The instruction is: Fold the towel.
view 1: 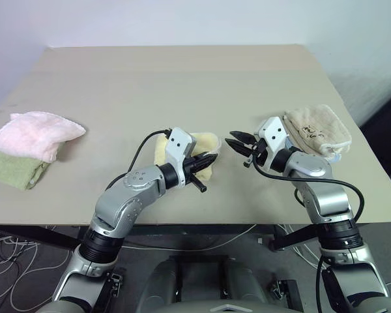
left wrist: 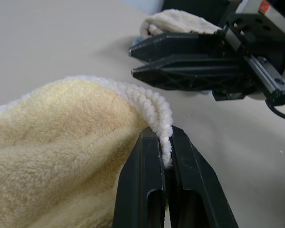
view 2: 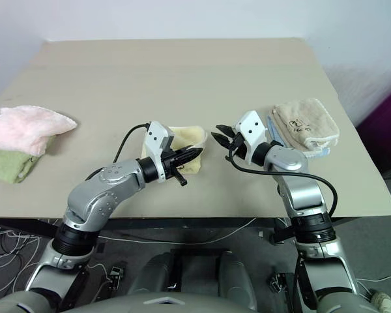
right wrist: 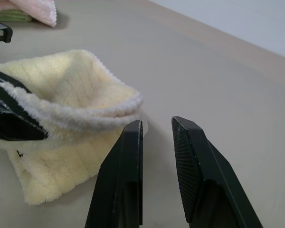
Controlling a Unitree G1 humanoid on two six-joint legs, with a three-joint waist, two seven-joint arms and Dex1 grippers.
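Now the left gripper (view 1: pixel 210 160) pinches the whitish hem of the towel (right wrist: pixel 71 128) between its fingers (left wrist: pixel 142 190), lifting that edge off the bench (view 1: pixel 182 85) near its front middle. Just beside it, the right gripper (view 1: pixel 238 142) points at the raised hem with fingers (right wrist: pixel 118 185) slightly parted, holding nothing.

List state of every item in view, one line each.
towel: partly folded, hemmed edge lifted off the table.
left hand: shut on the towel's hem.
right hand: open, holding nothing, beside the towel.
beige towel: folded.
pink towel: bunched atop the green towel.
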